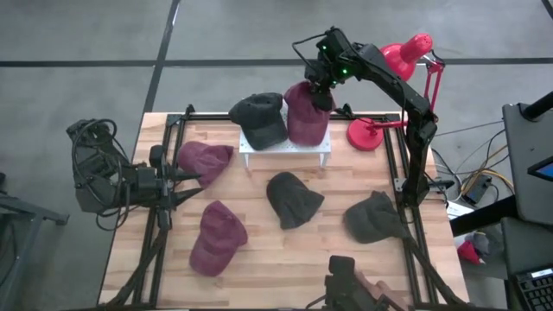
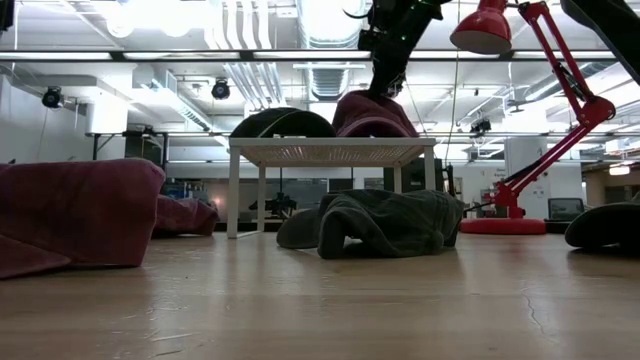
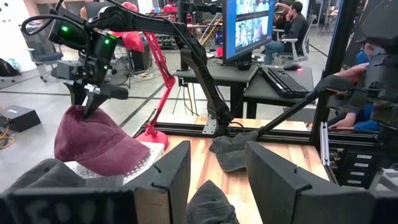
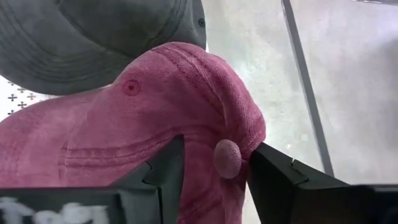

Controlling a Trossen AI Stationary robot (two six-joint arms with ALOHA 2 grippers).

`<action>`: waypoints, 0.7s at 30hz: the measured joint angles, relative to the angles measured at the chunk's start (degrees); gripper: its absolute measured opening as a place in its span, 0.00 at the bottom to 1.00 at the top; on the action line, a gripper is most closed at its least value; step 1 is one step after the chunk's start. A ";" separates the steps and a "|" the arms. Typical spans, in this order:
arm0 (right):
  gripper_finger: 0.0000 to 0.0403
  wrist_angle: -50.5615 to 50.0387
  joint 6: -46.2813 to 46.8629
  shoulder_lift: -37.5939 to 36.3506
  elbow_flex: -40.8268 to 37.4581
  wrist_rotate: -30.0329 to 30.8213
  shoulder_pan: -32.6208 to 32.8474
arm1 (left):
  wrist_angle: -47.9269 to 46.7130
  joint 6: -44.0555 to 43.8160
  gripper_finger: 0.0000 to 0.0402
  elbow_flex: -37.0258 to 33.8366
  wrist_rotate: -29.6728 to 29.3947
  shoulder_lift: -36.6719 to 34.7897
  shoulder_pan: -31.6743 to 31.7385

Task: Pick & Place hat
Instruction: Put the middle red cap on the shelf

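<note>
A maroon cap (image 1: pixel 305 117) lies on a white rack (image 1: pixel 285 149) at the table's far side, beside a dark grey cap (image 1: pixel 262 117). My right gripper (image 1: pixel 318 93) stands over the maroon cap's far end and is shut on it; the low view shows the gripper (image 2: pixel 385 85) coming down onto the cap (image 2: pixel 372 118). My left gripper (image 1: pixel 177 186) waits open at the table's left side, high above another maroon hat (image 1: pixel 207 161) that lies flat on the wood. My right gripper (image 4: pixel 214 165) pinches a bunched fold of the maroon cap's crown at its far end (image 4: pixel 227 155) between the two fingers. The fingers (image 3: pixel 87 102) come from above, pointing down. The cap's body rests on the white rack (image 3: pixel 140 165).
On the table also lie a maroon cap (image 1: pixel 216 238) near the front left, a dark grey hat (image 1: pixel 294 199) in the middle and a grey hat (image 1: pixel 373 218) to the right. A red desk lamp (image 1: pixel 373 131) stands right of the rack. People sit at desks beyond the table.
</note>
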 joint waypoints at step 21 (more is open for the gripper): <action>0.52 2.31 -0.87 0.02 -0.44 3.10 -0.02 | 0.00 -0.67 0.38 0.00 0.00 1.33 -0.01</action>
